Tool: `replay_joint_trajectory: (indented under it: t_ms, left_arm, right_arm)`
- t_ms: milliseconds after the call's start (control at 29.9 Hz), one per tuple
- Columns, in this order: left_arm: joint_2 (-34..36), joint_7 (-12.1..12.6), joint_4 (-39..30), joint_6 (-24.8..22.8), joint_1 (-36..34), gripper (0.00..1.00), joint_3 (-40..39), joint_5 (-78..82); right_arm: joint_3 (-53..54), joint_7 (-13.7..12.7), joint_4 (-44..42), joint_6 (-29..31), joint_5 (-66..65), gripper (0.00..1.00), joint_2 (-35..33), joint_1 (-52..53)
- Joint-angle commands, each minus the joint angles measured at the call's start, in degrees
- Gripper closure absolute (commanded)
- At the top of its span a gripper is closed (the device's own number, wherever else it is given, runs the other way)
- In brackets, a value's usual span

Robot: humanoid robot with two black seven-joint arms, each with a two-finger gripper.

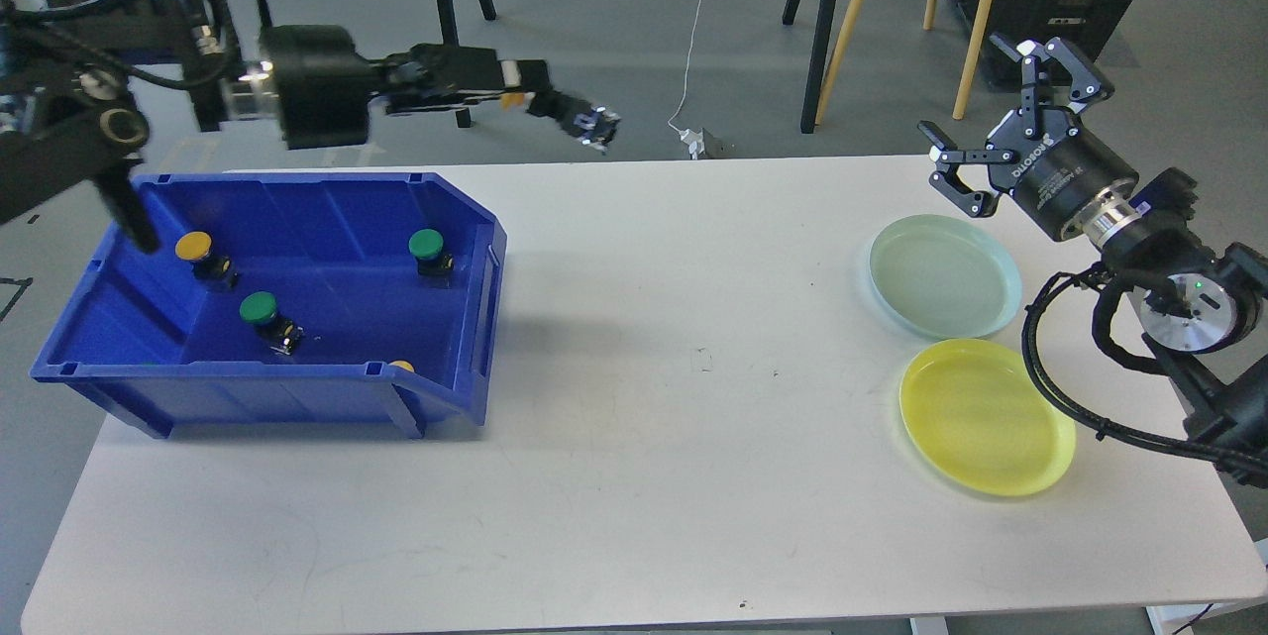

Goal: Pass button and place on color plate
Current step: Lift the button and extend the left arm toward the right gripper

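Left gripper [591,127] hangs past blue bin [297,204] (gripping a button, small and dark); right gripper [1001,120] splayed wide, empty, waiting near plates [996,264].

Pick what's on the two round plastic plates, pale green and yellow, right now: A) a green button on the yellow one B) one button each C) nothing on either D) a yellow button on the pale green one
C: the round pale green plastic plate and the round yellow plastic plate are both bare; the visible buttons sit in the blue plastic bin, except one in the left gripper.
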Motion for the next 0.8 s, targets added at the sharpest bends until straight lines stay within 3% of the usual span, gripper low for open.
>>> replay_joint_trajectory:
  t_ms: [0, 134, 234, 434, 768]
  left_arm:
    - [-16.76, 0.03, 12.06, 0.02, 0.6, 0.95, -1.47, -3.46]
    - [-30.75, 0.03, 25.7, 0.02, 2.1, 0.94, -3.48, -4.07]
    - [-34.99, 0.03, 29.5, 0.02, 3.59, 0.94, -6.38, -4.07]
    - [-35.61, 0.03, 30.83, 0.02, 4.82, 0.94, -7.97, -4.16]
    - [-35.96, 0.03, 30.83, 0.02, 4.91, 0.93, -7.97, -4.16]
  right_arm:
    - [-4.75, -0.24, 6.07, 0.0, -4.66, 0.0, -6.61, 0.17]
    - [-6.6, -0.51, 14.86, 0.0, -4.67, 0.0, -14.79, -1.49]
    - [-6.17, -0.77, 19.53, 0.0, -4.59, 0.0, -16.21, -4.3]
    - [-6.69, -3.14, 21.13, 0.0, -4.5, 0.0, -10.87, -4.49]
    - [-6.43, -3.32, 18.75, 0.0, 6.49, 0.0, -6.2, -2.73]
